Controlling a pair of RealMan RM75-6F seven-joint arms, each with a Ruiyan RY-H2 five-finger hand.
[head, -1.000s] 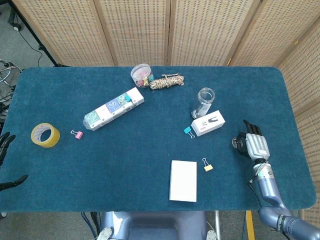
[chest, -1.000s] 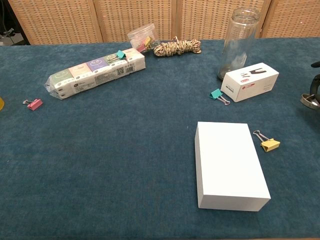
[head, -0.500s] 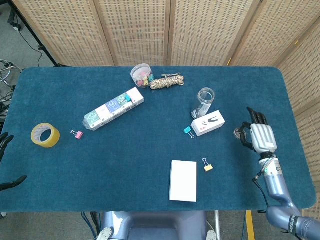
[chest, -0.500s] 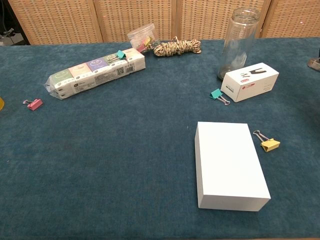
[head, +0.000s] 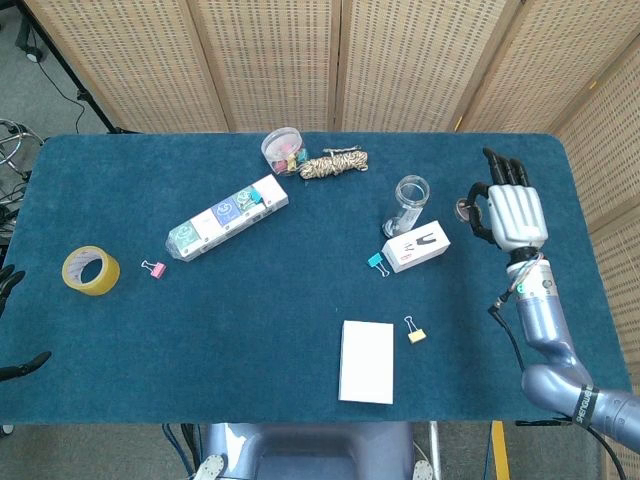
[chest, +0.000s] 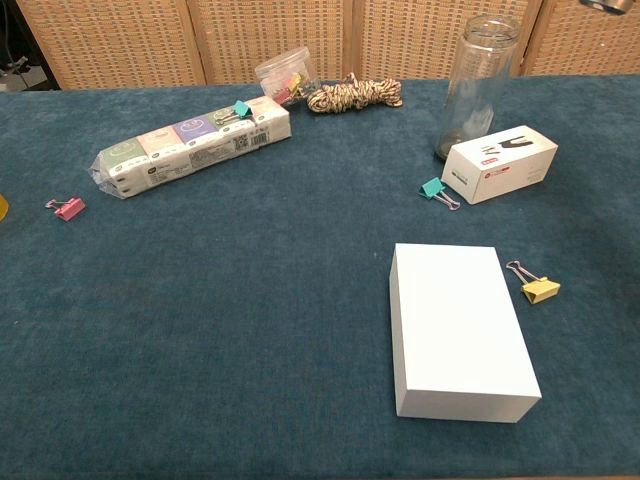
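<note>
- The right hand (head: 510, 212) hangs above the far right part of the dark blue felt-covered table (head: 300, 330), back of the hand towards the head camera, fingers (head: 505, 168) pointing at the far edge; they are curled round a small round metal lid (head: 464, 209), pinched at the thumb side; the chest view catches only a sliver of that lid (chest: 605, 5) at its top right corner.
- The lid sits in the air just right of the clear glass jar (head: 410, 200), which stands upright and open-mouthed, touching or just behind the white printed carton (head: 416, 246); a teal binder clip (head: 376, 262) lies just beside the carton's near left corner.
- The left hand (head: 12, 325) shows only as dark fingertips at the left edge of the head view, off the table; whether it holds anything cannot be told.
- Room: bare felt lies right of the jar up to the right edge, and in front of the carton down to the yellow binder clip (head: 416, 333) and the plain white box (head: 367, 361).
</note>
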